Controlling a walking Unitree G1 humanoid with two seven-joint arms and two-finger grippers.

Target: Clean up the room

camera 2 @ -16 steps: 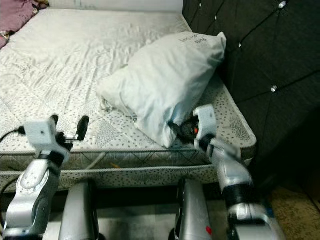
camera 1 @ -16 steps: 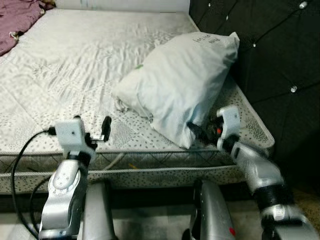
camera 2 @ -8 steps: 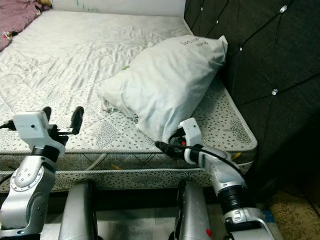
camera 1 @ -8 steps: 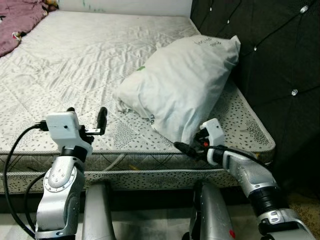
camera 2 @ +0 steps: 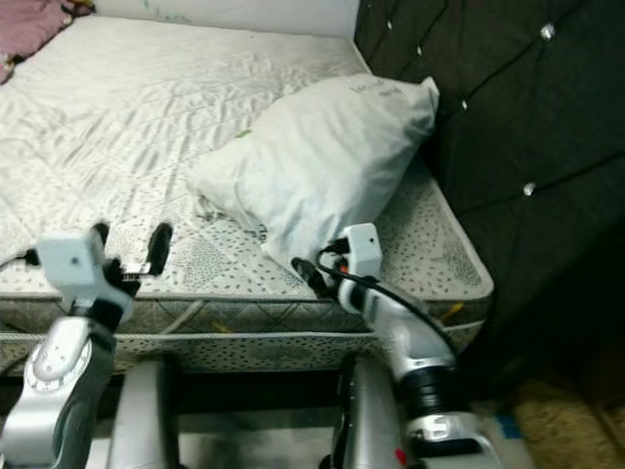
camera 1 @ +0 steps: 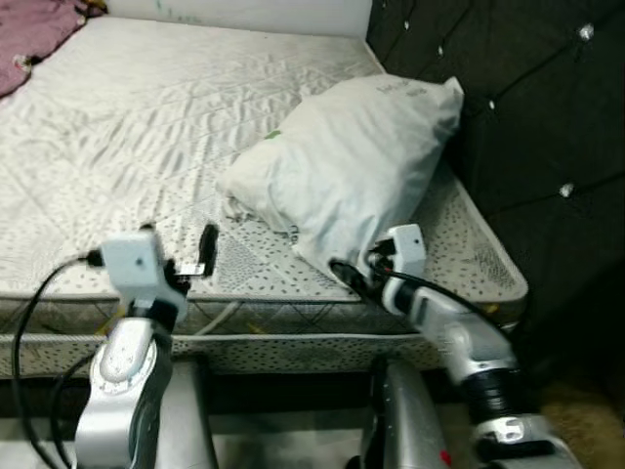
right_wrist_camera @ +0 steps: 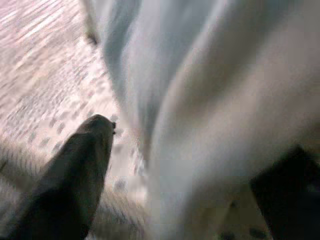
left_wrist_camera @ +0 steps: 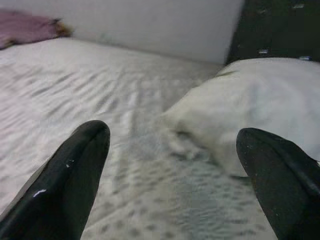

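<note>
1 pillow (camera 1: 352, 166), 1 mattress (camera 1: 127, 127), 2 grippers: left gripper (camera 1: 181, 249), right gripper (camera 1: 356, 274).

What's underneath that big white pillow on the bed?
The pillow lies on the bare spotted mattress, its far end propped against the dark headboard. Anything beneath it is hidden. The right gripper sits at its near corner.

Both head views are evenly lit from above, the mattress (camera 1: 146, 117) bright and slightly washed out toward the upper left of the frame. The tufted headboard (camera 1: 527, 107) on the right stays very dark, its studs catching small glints. Deep shadow lies along the bottom, under the bed edge. The pillow (camera 1: 352, 166) casts soft shade at its lower rim. Edges look mildly smeared. The left wrist view is soft and hazy; the right wrist view is heavily blurred, close up
</note>
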